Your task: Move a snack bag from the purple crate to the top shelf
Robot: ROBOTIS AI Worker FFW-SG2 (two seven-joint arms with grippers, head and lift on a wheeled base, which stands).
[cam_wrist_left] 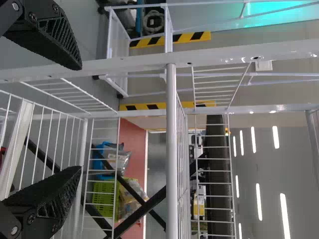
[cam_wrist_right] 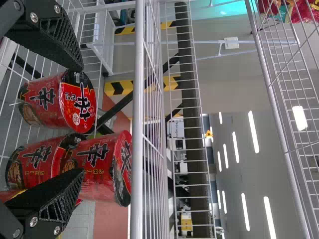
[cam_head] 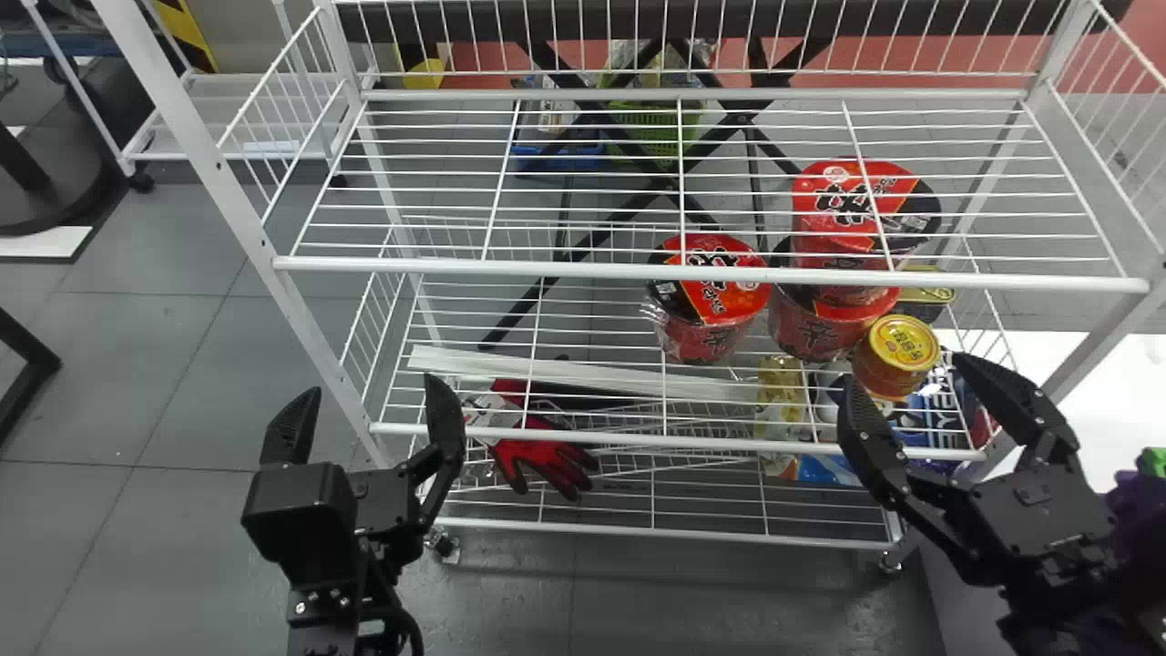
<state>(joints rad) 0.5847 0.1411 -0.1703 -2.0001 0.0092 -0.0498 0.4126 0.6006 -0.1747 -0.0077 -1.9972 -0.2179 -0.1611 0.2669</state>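
R hand is open wide, fingers well apart, w/ nothing held, up at the rack's front. L hand waits well off to its left by the rack post, likewise spread & empty.

Snack bags: red, shiny, crinkly bags w/ a teal one beside, on a high wire shelf, well above R hand & toward its left. Can't tell if the task's own bag is among them. Purple thing w/ a green bit sits just right of R hand, cut off at the edge; can't tell if it's the crate.

Ahead of R hand & a bit left: two red cups stacked, black trim, w/ a single cup left of those. Yellow-lid can shows btwn R hand's fingers, near the stack.

Lower than R hand, off left: red glove, long white strips, yellow pack, blue pack. White surface lies beyond R hand, to its right.

In the way: front rail & wires of the shelf over the cups, plus the lower rail btwn the two hands.
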